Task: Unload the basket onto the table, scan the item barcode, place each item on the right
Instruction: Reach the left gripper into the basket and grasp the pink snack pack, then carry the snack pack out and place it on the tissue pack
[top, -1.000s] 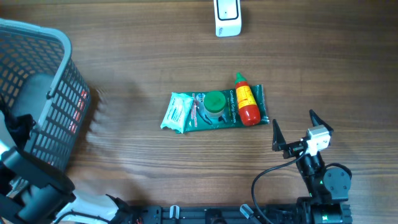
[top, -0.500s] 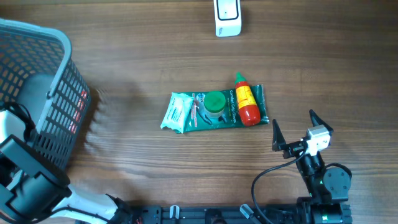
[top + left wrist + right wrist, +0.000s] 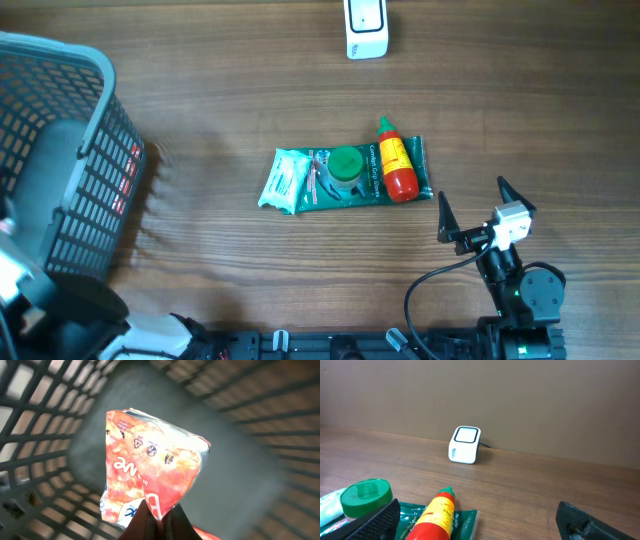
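my left hand [image 3: 159, 510] is pinched shut on the lower edge of a crinkly orange-red packet [image 3: 150, 475], down inside the basket [image 3: 95, 190]. i judge the pick is made; next comes lifting it clear of the mesh wall and over to the scanner [image 3: 366, 28] across the desk [image 3: 220, 90]. no barcode shows on this face. my right hand [image 3: 472, 195] stands wide open.

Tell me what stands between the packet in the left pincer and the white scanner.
The red packet, pinched by the left pincer, is inside the basket, so the basket's mesh wall stands between it and the scanner. Past the wall, nothing visible blocks the way.
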Available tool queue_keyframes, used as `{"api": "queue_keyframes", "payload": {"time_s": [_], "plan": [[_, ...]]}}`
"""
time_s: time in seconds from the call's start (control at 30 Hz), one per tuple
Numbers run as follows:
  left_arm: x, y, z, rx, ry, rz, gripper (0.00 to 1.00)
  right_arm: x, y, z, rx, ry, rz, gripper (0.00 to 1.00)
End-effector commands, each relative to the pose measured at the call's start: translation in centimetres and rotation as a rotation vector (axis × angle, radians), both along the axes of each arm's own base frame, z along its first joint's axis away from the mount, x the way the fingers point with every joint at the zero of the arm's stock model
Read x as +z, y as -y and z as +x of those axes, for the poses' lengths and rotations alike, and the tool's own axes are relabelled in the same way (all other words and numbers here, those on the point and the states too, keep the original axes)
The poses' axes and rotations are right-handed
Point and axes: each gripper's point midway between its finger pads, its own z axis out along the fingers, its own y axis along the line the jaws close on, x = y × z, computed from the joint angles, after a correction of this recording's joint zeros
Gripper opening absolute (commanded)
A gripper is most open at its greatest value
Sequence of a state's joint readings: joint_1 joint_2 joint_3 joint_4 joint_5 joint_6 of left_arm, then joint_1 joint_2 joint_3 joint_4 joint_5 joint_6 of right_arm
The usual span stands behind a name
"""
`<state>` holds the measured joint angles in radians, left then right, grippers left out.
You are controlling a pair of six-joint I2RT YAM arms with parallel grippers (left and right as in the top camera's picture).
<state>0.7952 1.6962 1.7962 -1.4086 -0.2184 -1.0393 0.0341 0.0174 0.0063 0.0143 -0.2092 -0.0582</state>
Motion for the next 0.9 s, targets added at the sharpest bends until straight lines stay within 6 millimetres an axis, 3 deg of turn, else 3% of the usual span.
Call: {"api": "queue_keyframes", "payload": {"time_s": [0.0, 0.03, 0.17, 0.4, 0.6, 0.67, 0.87], "plan": [[7.8, 3.6, 3.9, -0.251, 0.332, 0.000, 0.04, 0.2, -0.4, -0.1, 0.020, 0.013, -0.013, 1.00], [9.4, 5.5, 4.6, -0.337, 0.404, -0.010, 0.04, 0.2, -0.4, -0.1, 0.020, 0.013, -0.013, 1.00], [11.4, 12.5, 5.7, -0.664, 0.411, -0.006, 0.04, 0.2, -0.4, -0.1, 0.020, 0.013, -0.013, 1.00], [11.2, 24.9, 9.8, -1.168, 0.363, -0.012, 0.04, 0.2, -0.4, -0.1, 0.020, 0.013, -0.013, 1.00], [9.6, 31.8, 10.3, -1.389, 0.293, -0.014, 0.04, 0.2, -0.4, -0.1, 0.020, 0.013, -0.013, 1.00], [8.3, 33.9, 10.7, -1.454, 0.270, -0.008, 0.04, 0.2, -0.4, -0.1, 0.020, 0.013, -0.013, 1.00], [3.5, 37.9, 11.2, -1.526, 0.216, -0.081, 0.04, 0.2, -0.4, -0.1, 0.020, 0.013, -0.013, 1.00]]}}
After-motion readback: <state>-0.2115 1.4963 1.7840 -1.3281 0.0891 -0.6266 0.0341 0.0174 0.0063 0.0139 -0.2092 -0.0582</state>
